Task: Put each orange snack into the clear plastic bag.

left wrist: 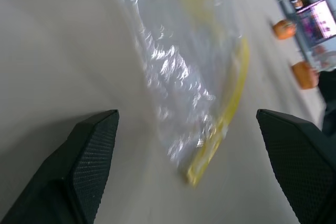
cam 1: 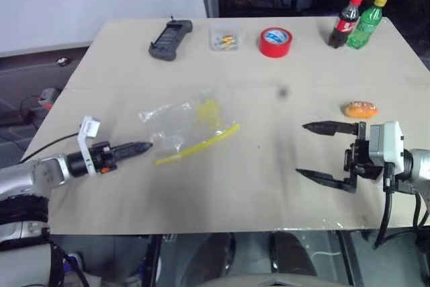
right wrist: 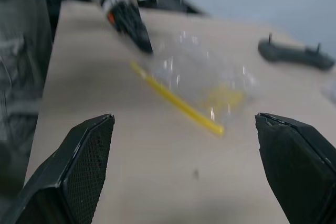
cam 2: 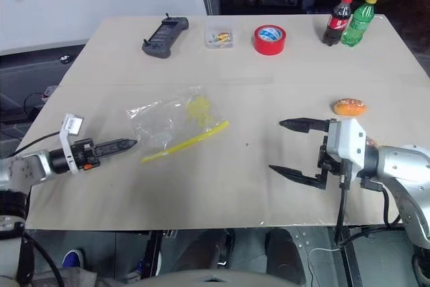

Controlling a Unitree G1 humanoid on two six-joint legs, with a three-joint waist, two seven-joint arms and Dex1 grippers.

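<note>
Grippers sit nearest: the left gripper (cam 1: 144, 146) and right gripper (cam 1: 316, 152) both have fingers spread wide, grasping nothing. Between them the clear plastic bag (cam 1: 188, 126) lies flat on the table (cam 1: 222, 193). Beyond the right gripper rests one orange snack (cam 1: 361, 109); the left wrist view shows a second orange snack (left wrist: 305, 74) near it.

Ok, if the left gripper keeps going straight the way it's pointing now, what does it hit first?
Most likely the clear plastic bag: the left gripper, jaws open, points at its near edge, by the end of the yellow seal strip. Its height above the table is unclear, so it might skim over.
</note>
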